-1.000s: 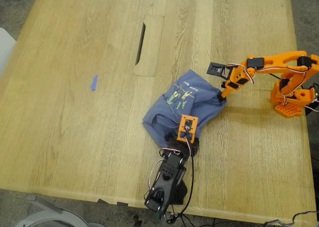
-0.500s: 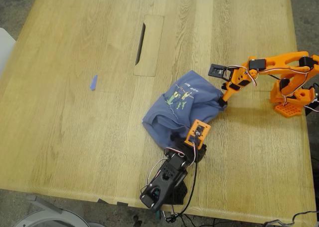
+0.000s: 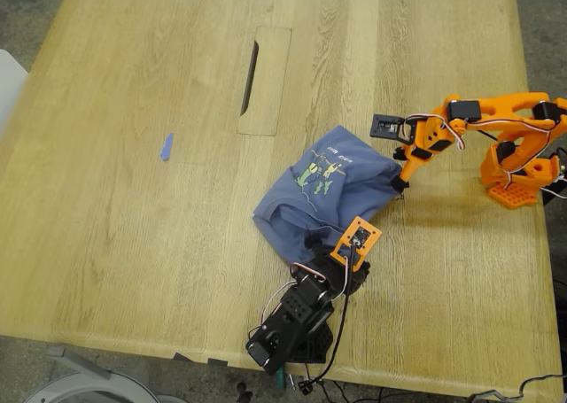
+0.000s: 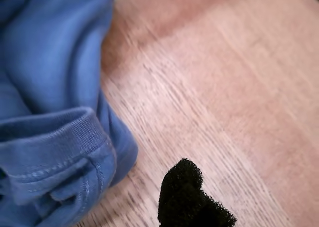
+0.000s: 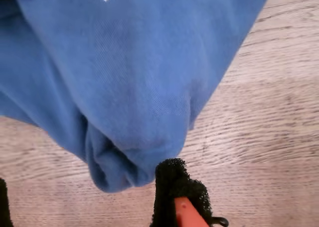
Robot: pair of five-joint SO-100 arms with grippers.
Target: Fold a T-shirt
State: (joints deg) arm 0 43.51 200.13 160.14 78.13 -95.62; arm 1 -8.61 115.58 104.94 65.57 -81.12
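Observation:
The slate-blue T-shirt lies crumpled on the wooden table, its green-and-yellow print facing up. In the exterior view the black arm reaches in from the near edge. Its first gripper sits under an orange camera mount, just off the shirt's near hem. One black foam fingertip shows over bare wood with nothing against it. The orange arm's second gripper is at the shirt's corner on the exterior view's right. A fold of cloth sits between its spread pads, touching only one.
A tiny blue scrap lies toward the exterior view's left. A long cable slot cuts the table behind the shirt. The orange arm's base stands at the exterior view's right edge. Cables hang at the near table edge.
The black arm has swung toward the exterior view's right, carrying its camera mount off the shirt's near hem. The orange arm drew slightly right. The shirt barely shifted.

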